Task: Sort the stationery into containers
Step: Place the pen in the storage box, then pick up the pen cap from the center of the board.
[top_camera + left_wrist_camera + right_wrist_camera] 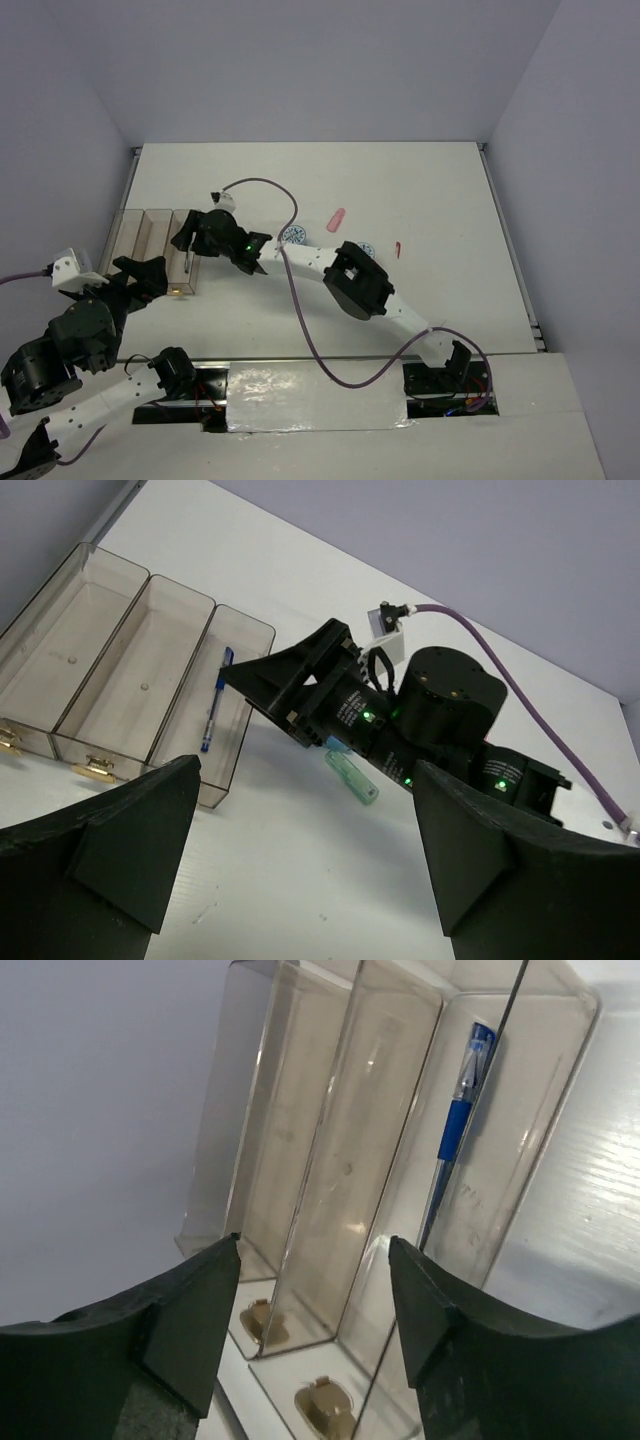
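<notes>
Blue pen [455,1130] is laid in the end bin [240,735] of the amber containers [102,652], both right gripper [313,1250] above and left gripper [306,770] nearby are held wide open, empty, and a reach for the pink bar [336,219] is judged next.

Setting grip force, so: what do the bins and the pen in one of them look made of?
The bins look like rigid clear plastic, amber-tinted and glossy: the walls are see-through and glint. The pen seems to be plastic, a clear barrel with a blue grip.
</notes>
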Motion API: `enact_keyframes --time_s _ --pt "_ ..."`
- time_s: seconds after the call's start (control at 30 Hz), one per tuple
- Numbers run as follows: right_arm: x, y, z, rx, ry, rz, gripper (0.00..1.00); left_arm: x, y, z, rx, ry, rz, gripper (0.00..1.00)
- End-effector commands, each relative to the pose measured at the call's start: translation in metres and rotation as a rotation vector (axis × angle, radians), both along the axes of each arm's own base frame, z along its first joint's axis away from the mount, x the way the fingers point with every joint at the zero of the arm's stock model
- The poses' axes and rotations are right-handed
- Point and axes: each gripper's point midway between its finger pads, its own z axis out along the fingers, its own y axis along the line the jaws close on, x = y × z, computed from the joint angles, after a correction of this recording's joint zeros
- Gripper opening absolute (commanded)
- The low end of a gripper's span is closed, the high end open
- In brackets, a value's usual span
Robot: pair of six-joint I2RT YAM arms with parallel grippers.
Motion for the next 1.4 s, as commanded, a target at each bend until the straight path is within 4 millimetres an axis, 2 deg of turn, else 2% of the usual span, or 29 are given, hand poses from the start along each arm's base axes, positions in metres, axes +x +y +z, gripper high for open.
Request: enact_keyframes --time_s 0.0,0.03,0.13,0.2,0.27,0.3,0.33,0.37,0.4,0.47,0.5,0.53,0.57,0.6,0.67,0.7,0.73,0.77,0.83,0.9,0.93,1.0,1.03,1.1,1.13,1.2,1.23,1.27,1.37 --pt "-0.005 -0.012 0.126 0.125 -0.220 0.025 0.71 0.001 0.002 0.006 -0.015 -0.019 0.013 0.99" --pt "-0.007 -0.025 0.156 0.140 -0.261 0.019 0.73 0.001 0.002 0.006 -0.016 -0.020 0.016 0.99" --pt "-0.015 -0.055 0.207 0.142 -0.380 0.038 0.77 0.000 0.004 0.005 -0.019 -0.019 0.025 0.99" --pt "-0.011 -0.079 0.221 0.104 -0.440 0.023 0.80 0.001 0.002 0.006 -0.020 -0.018 0.018 0.99" --pt "-0.021 -0.116 0.232 0.077 -0.481 0.021 0.82 0.002 0.000 0.004 -0.008 -0.010 0.016 0.99" --pt "-0.019 -0.134 0.207 0.031 -0.474 0.022 0.83 0.003 -0.002 0.004 -0.004 -0.007 0.013 0.99" --pt "-0.027 -0.156 0.236 0.062 -0.513 0.015 0.84 0.004 -0.003 0.005 -0.003 -0.008 0.013 0.99" --pt "-0.031 -0.169 0.226 0.001 -0.528 0.046 0.88 0.004 -0.004 0.005 0.003 -0.004 0.008 0.99" --pt "-0.029 -0.188 0.198 -0.089 -0.504 0.050 0.89 0.006 -0.010 0.005 0.005 0.003 -0.007 0.99" --pt "-0.031 -0.240 0.173 -0.299 -0.470 0.015 0.91 0.009 -0.018 0.003 0.020 0.015 -0.034 0.99" --pt "-0.031 -0.266 0.142 -0.417 -0.424 -0.003 0.92 0.013 -0.027 0.001 0.037 0.031 -0.058 0.99" --pt "-0.037 -0.294 0.142 -0.476 -0.412 -0.038 0.96 0.016 -0.032 0.000 0.046 0.037 -0.068 0.99" --pt "-0.044 -0.326 0.116 -0.606 -0.347 -0.068 0.99 0.021 -0.040 -0.003 0.069 0.068 -0.069 0.99" --pt "-0.058 -0.352 0.106 -0.646 -0.323 -0.078 0.99 0.024 -0.045 -0.006 0.078 0.089 -0.076 0.99" --pt "-0.079 -0.388 0.086 -0.725 -0.253 -0.094 0.99 0.030 -0.057 -0.010 0.089 0.129 -0.092 0.99" --pt "-0.087 -0.412 0.084 -0.741 -0.245 -0.139 0.99 0.036 -0.069 -0.016 0.115 0.167 -0.102 0.99" --pt "-0.096 -0.437 0.064 -0.799 -0.183 -0.180 0.98 0.043 -0.086 -0.021 0.115 0.192 -0.142 0.99" --pt "-0.098 -0.446 0.072 -0.778 -0.177 -0.208 0.98 0.044 -0.094 -0.020 0.094 0.186 -0.171 0.99" --pt "-0.102 -0.480 0.070 -0.752 -0.148 -0.286 0.97 0.050 -0.124 -0.033 0.093 0.227 -0.267 0.99" --pt "-0.106 -0.501 0.064 -0.714 -0.121 -0.328 0.96 0.059 -0.151 -0.036 0.064 0.228 -0.333 0.99" --pt "-0.099 -0.520 0.062 -0.713 -0.094 -0.389 0.95 0.061 -0.167 -0.038 0.030 0.232 -0.379 0.99" --pt "-0.095 -0.536 0.056 -0.712 -0.064 -0.431 0.94 0.066 -0.188 -0.054 0.037 0.291 -0.419 0.99" --pt "-0.089 -0.553 0.054 -0.716 -0.031 -0.491 0.93 0.069 -0.204 -0.065 0.031 0.335 -0.449 0.99" --pt "-0.078 -0.559 0.052 -0.693 -0.033 -0.492 0.92 0.069 -0.232 -0.083 0.038 0.404 -0.483 0.98" --pt "-0.071 -0.576 0.050 -0.693 -0.007 -0.548 0.91 0.061 -0.251 -0.089 0.056 0.421 -0.528 0.98" --pt "-0.060 -0.582 0.036 -0.714 0.055 -0.522 0.82 0.057 -0.274 -0.088 0.069 0.441 -0.542 0.98" --pt "-0.051 -0.582 0.041 -0.712 0.061 -0.519 0.79 0.053 -0.286 -0.102 0.126 0.467 -0.540 0.98" --pt "-0.044 -0.581 0.026 -0.747 0.119 -0.490 0.76 0.050 -0.289 -0.105 0.141 0.486 -0.527 0.99" --pt "-0.017 -0.585 0.013 -0.794 0.168 -0.483 0.70 0.046 -0.305 -0.109 0.162 0.493 -0.550 0.99"
